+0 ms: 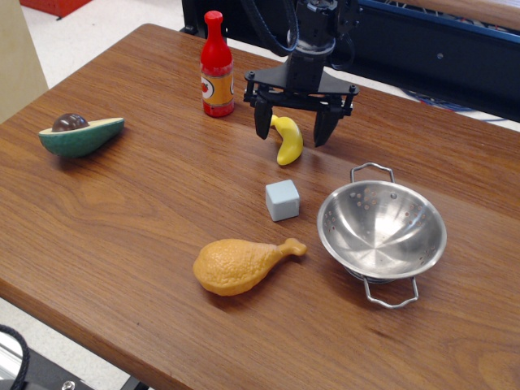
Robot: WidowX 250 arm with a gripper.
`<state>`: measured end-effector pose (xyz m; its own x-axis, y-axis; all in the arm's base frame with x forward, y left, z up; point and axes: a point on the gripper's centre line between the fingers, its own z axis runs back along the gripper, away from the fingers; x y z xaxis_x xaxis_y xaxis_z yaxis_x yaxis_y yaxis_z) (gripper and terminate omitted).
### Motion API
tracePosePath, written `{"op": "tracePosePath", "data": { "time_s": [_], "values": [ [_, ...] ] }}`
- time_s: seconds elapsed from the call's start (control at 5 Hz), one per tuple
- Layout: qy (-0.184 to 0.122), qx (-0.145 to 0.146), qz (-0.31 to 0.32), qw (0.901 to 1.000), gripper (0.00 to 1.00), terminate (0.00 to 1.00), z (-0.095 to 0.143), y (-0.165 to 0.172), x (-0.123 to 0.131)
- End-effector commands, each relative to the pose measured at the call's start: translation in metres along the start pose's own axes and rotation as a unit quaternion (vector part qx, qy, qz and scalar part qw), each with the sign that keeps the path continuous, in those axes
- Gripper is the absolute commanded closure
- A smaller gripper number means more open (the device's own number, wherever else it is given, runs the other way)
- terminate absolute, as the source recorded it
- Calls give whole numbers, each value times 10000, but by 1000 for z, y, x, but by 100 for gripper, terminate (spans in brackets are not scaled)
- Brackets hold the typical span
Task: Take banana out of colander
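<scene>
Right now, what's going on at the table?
The gripper is open, its fingers either side of the banana, which lies on the wooden table between the red bottle and the colander. The colander is empty. The banana looks released, so the task appears essentially done.

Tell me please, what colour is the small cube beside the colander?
The cube is pale grey-blue, plain, without pattern; the observation.image view shows it clearly.
</scene>
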<state>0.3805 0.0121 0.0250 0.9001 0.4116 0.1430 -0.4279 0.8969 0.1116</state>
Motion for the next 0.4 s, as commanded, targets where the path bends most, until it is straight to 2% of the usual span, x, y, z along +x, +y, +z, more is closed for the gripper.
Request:
{"op": "tracePosePath", "data": {
  "time_s": [0.0, 0.2],
  "values": [
    [-318, -460, -37, 9984, 0, 0, 65, 0, 9],
    [-352, -690, -88, 9970, 0, 0, 88, 3, 7]
  ]
}}
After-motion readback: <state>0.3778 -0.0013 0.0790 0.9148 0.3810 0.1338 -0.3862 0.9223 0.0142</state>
